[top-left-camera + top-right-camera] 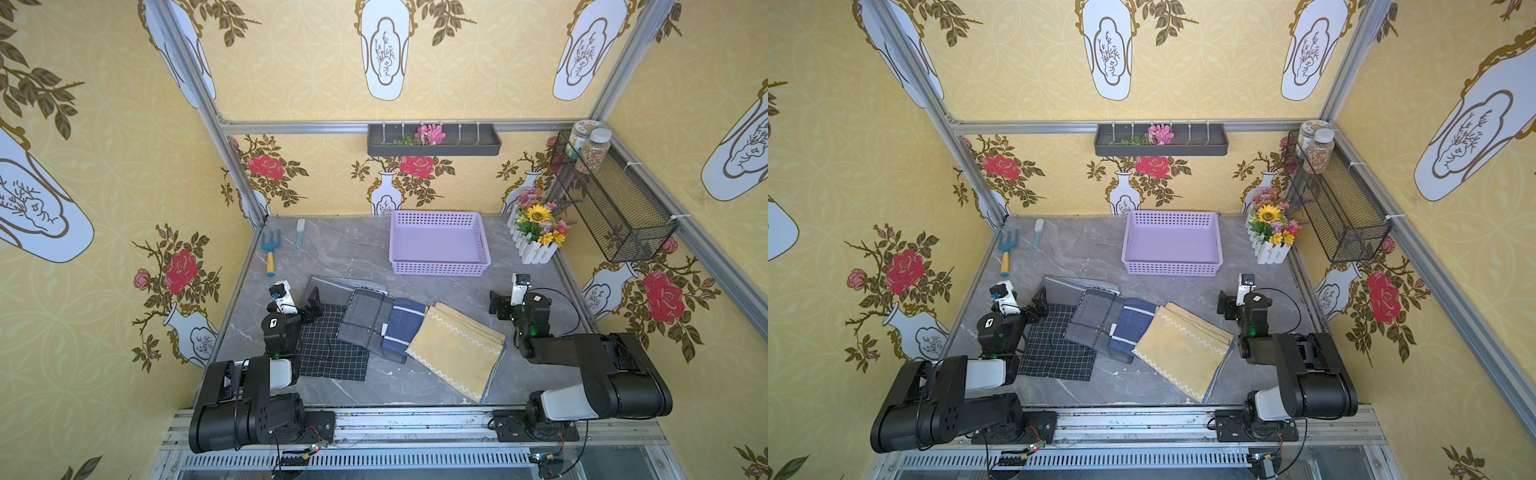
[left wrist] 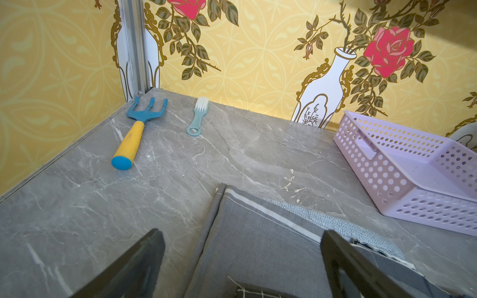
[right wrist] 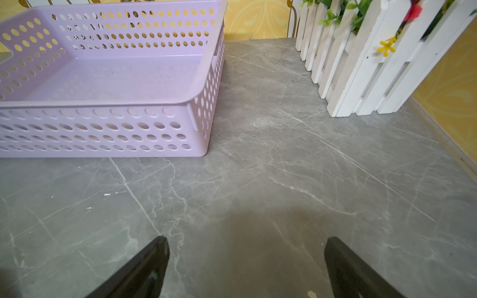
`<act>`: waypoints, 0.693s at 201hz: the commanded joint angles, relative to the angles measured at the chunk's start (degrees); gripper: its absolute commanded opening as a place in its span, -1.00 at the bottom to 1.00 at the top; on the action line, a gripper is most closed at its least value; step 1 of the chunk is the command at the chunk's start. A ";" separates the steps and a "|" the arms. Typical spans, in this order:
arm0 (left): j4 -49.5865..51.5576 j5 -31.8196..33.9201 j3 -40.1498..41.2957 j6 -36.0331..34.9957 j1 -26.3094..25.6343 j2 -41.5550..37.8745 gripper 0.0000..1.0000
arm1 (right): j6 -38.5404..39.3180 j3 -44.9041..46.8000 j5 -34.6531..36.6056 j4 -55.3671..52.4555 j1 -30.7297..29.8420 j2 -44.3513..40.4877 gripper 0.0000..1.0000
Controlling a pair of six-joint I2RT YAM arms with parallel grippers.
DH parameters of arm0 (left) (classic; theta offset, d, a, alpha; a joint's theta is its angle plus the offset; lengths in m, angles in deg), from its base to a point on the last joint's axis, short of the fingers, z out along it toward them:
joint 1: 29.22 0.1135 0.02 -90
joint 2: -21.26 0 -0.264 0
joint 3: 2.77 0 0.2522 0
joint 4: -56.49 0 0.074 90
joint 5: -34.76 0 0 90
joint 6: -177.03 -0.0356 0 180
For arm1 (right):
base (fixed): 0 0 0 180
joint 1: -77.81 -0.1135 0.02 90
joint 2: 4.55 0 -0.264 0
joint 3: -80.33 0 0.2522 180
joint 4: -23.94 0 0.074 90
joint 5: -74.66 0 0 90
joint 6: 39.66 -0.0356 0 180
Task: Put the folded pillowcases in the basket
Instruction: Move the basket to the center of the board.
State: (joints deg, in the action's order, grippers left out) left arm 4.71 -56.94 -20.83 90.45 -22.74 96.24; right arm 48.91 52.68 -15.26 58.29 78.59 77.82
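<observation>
Left pincer [image 2: 242,237] gapes empty, tilted down over grey cloth [image 2: 258,258]; right pincer [image 3: 245,242] likewise above tabletop [image 3: 284,154].

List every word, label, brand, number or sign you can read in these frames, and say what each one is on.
No text is legible in any view.
Label on a jar in the black wire basket: too small to read.
White sticker on the left arm: a dark symbol, no readable characters.
White sticker on the right arm: too small to read.
</observation>
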 commanded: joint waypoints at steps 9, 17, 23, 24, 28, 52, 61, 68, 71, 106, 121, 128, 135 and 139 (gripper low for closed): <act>-0.99 0.57 0.08 -0.20 0.03 -0.11 1.00 | -0.15 -0.41 -0.41 2.25 0.08 -0.01 0.95; -0.79 0.79 -0.06 -0.14 0.06 -0.05 1.00 | -0.15 -0.43 -0.35 2.24 0.03 -0.01 0.95; -0.78 0.89 -0.06 -0.11 0.07 -0.05 1.00 | -0.20 -0.39 -0.35 2.28 0.10 -0.01 0.95; -0.76 0.90 -0.08 -0.09 0.09 -0.07 1.00 | -0.17 -0.37 -0.34 2.31 0.10 -0.01 0.95; -0.75 0.97 -0.16 -0.05 0.07 0.00 1.00 | -0.15 -0.32 -0.35 2.26 0.09 -0.01 0.95; -0.78 2.02 -0.09 0.47 0.02 -0.02 1.00 | -1.11 -0.17 1.62 2.39 0.08 -0.64 0.95; -0.75 2.35 -0.01 0.58 0.04 -0.28 1.00 | -2.43 0.00 3.24 1.88 0.40 -1.76 0.95; -0.78 2.87 0.07 0.70 -0.02 -0.46 1.00 | -2.68 0.26 4.14 0.88 0.47 -3.31 0.95; -0.80 3.04 0.08 0.84 0.02 -0.60 1.00 | -2.82 0.27 4.37 0.37 0.47 -4.12 0.94; 0.80 4.99 1.57 1.16 -0.34 -7.10 1.00 | -3.13 -4.13 6.16 -15.70 0.21 -14.12 0.95; 7.31 5.61 0.58 1.52 -0.24 -13.23 1.00 | -8.19 -8.65 8.12 -25.12 0.48 -17.55 0.95; 11.55 6.67 -0.46 1.89 -0.24 -16.56 1.00 | -9.89 -10.34 7.81 -28.08 0.43 -18.10 0.95; 16.44 7.75 -1.55 2.39 -0.26 -20.06 1.00 | -10.53 -12.69 5.80 -32.09 0.53 -18.57 0.95; 19.11 8.19 -2.05 2.71 -0.24 -21.99 1.00 | -10.66 -14.15 5.06 -33.97 0.45 -18.63 0.95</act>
State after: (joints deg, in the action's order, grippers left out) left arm 10.94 -51.98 -20.57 91.66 -22.91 82.60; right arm 43.60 44.13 -9.36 39.54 79.03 60.77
